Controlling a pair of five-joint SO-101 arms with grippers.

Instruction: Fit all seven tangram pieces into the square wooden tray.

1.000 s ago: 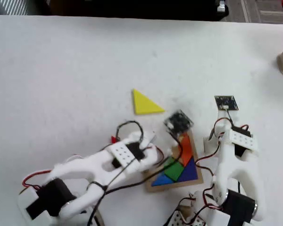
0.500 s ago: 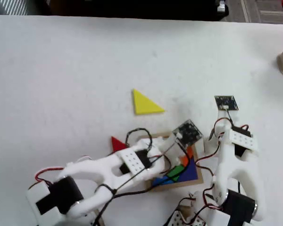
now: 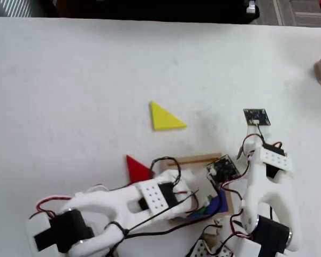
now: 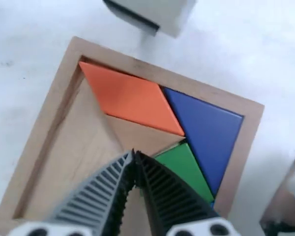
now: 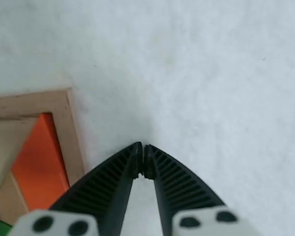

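The white table (image 3: 69,80) carries everything. The left arm (image 3: 123,201) lies across its near side, stretched over the tray (image 4: 161,73) and covering most of it in the high view. The right arm (image 3: 265,179) stands just beside the tray's right edge.

The tray is a square wooden frame with a raised rim. It holds four pieces that can be made out, one of them light blue, packed against one side. The blue triangle (image 4: 206,132), the largest, sits in a corner with two edges against the rim. The orange piece (image 4: 130,98), a parallelogram, lies flat along the adjoining rim and touches the blue triangle edge to edge. The green piece (image 4: 184,167) lies against the blue triangle's long edge. A small wedge of bare wood shows between orange and green. The rest of the tray floor, about half, is bare wood.

Two pieces lie outside on the table. The yellow triangle (image 3: 163,118) is well apart from the tray, farther from the arms. The red triangle (image 3: 136,168) is just beside the tray's left corner.

The left gripper (image 4: 135,160) is over the tray by the bare wedge, its fingers pressed together with nothing between them. The right gripper (image 5: 142,155) is over bare table just outside the tray's corner, fingers likewise closed and empty.
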